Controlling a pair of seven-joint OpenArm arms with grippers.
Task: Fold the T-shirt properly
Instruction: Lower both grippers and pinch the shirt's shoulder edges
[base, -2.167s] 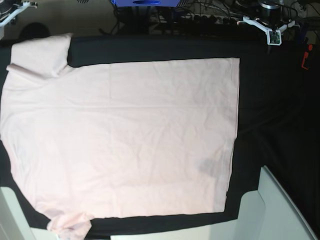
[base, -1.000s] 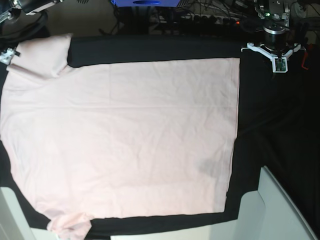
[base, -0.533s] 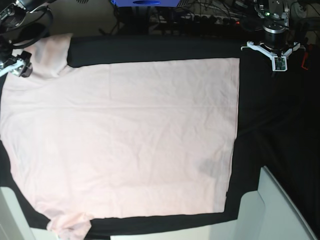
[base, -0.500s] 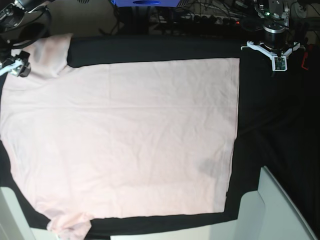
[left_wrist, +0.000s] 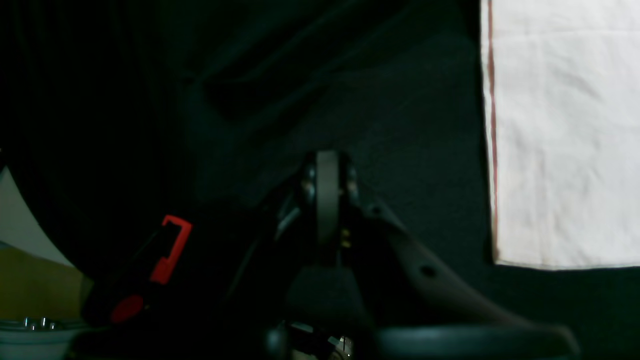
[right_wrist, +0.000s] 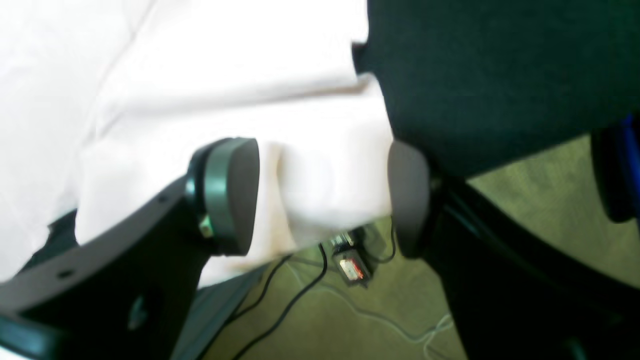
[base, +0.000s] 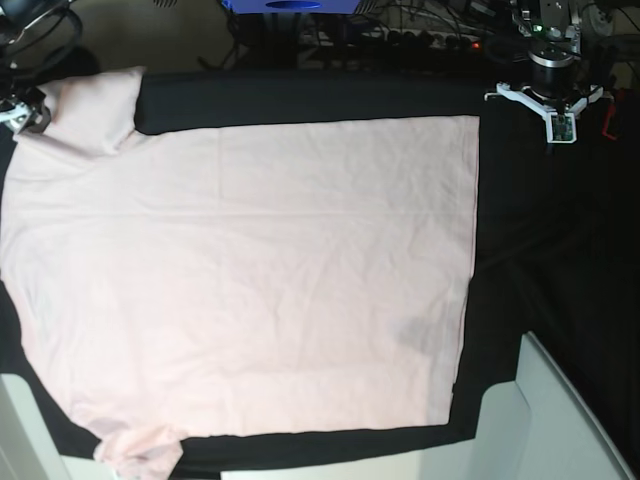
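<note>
Moved back toward the table's far-left corner, the right gripper hovers with jaws spread wide astride the sleeve of the T-shirt, which lies flat on the black cloth. Far right, the left gripper is closed, empty.

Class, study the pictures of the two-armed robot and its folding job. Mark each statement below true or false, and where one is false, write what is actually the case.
1. The T-shirt lies spread flat on the black table cloth. True.
2. The left gripper is wide open. False: its jaws are shut, with nothing between them.
3. The right gripper is open, its jaws either side of a pink sleeve edge. True.
4. The left gripper is resting on the shirt. False: it is over black cloth, beside the shirt's hem.
5. Large black lettering shows on the shirt. False: the visible side is plain.
</note>
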